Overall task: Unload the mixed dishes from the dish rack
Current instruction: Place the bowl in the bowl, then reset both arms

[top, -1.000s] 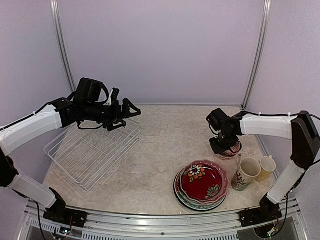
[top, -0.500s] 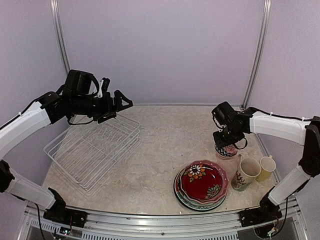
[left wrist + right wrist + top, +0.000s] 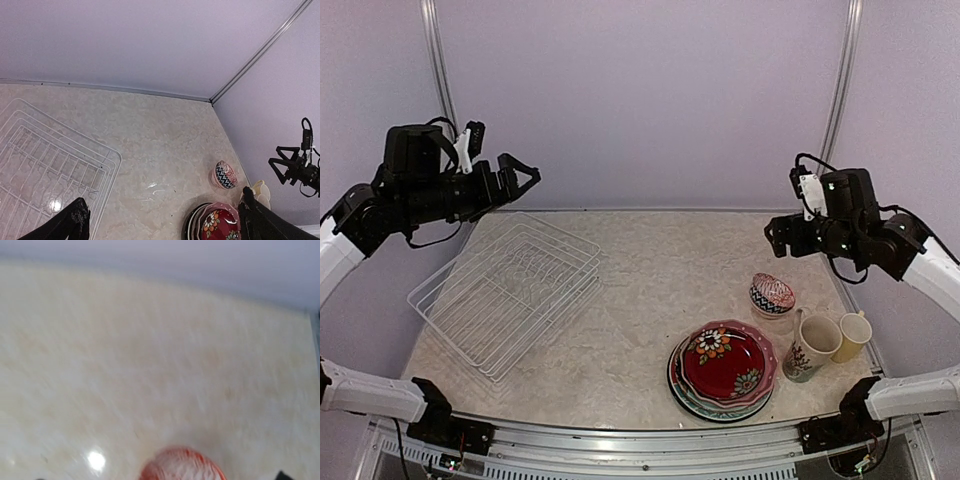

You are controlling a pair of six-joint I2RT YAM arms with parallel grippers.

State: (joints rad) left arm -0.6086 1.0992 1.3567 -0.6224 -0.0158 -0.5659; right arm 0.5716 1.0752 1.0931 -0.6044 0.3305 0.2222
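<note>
The left hand point(image 3: 520, 173) and right hand point(image 3: 776, 237) are held open, empty. The dish rack point(image 3: 505, 295) is seen bare; the mixed dishes point(image 3: 725, 365) are grouped on the counter point(image 3: 650, 270), right. The crowded mugs point(image 3: 817, 342) could be toppled by a low arm pass.

Here's the back wall point(image 3: 640, 100), pale lilac, plain and evenly lit. The side walls point(image 3: 910, 90) share that tint, and metal corner strips point(image 3: 835, 100) run up where they meet. Down below sits a cream marbled tabletop point(image 3: 660, 280) (glossy, throwing a bright glare point(image 3: 155, 185)), with a silver rail point(image 3: 650, 445) along its near edge.
</note>
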